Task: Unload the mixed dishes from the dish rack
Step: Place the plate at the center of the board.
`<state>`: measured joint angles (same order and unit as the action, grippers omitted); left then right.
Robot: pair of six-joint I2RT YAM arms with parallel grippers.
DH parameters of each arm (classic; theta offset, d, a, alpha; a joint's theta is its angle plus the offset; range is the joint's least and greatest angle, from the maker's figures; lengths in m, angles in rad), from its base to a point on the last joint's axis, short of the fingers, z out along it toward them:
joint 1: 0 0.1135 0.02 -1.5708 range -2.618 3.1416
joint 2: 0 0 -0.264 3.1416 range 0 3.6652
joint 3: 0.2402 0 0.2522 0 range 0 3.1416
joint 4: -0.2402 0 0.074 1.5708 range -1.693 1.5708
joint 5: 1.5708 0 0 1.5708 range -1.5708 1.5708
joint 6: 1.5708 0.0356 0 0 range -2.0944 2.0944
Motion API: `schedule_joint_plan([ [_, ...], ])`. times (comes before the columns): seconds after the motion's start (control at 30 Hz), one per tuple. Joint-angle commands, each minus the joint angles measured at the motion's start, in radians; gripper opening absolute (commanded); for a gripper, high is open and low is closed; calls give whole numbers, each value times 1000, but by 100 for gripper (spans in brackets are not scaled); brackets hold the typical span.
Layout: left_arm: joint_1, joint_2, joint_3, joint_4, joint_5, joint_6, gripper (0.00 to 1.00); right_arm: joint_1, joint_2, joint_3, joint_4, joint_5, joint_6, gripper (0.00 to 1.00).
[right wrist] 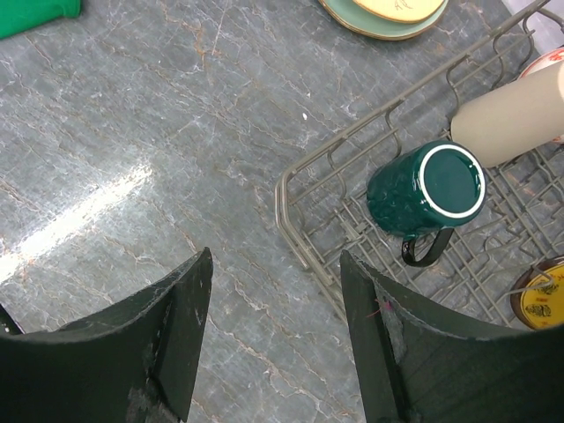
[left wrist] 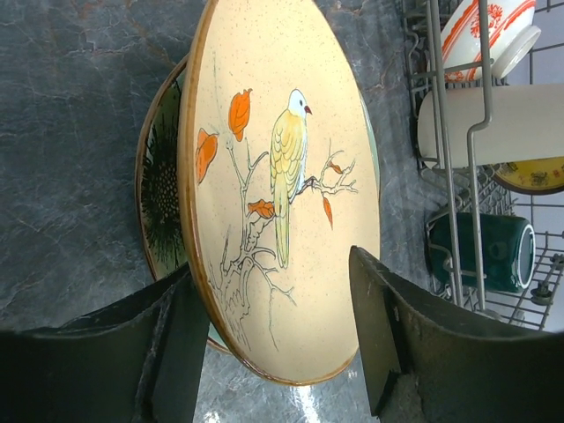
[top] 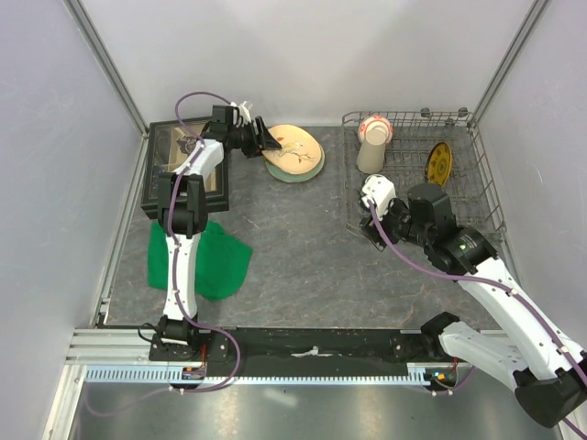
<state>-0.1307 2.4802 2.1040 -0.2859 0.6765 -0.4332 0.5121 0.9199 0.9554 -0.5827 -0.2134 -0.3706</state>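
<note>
A tan plate with a bird painting (left wrist: pixel 282 176) lies on a plate with a dark green pattern (left wrist: pixel 159 203), left of the dish rack (top: pixel 415 116) on the table. My left gripper (left wrist: pixel 273 264) is open, its fingers either side of the bird plate's near rim, with a gap on the right side. In the rack are a beige cup (top: pixel 371 154), a red-and-white bowl (top: pixel 374 126), an upright yellow plate (top: pixel 441 165) and a dark green mug (right wrist: pixel 427 189) standing on end. My right gripper (right wrist: pixel 276 257) hangs open and empty over the table by the rack's near-left corner.
A black box with a glass lid (top: pixel 188 170) stands at the left, under the left arm. A green cloth (top: pixel 206 261) lies in front of it. Grey walls close in the table at the back and on both sides.
</note>
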Motion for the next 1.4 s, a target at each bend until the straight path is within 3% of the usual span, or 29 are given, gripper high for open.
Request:
schedule_joint_plan([
  [0.0,-3,-101,-9,25,-11,54,68,-3,-24,-14,29,-29,6,68],
  [0.87,-4,-161,-96,-47,-124,160,68,-3,-13,-9,21,-40,2,68],
  [1.37,-21,-184,-67,-116,-170,225,68,-3,74,11,11,-38,-28,68],
])
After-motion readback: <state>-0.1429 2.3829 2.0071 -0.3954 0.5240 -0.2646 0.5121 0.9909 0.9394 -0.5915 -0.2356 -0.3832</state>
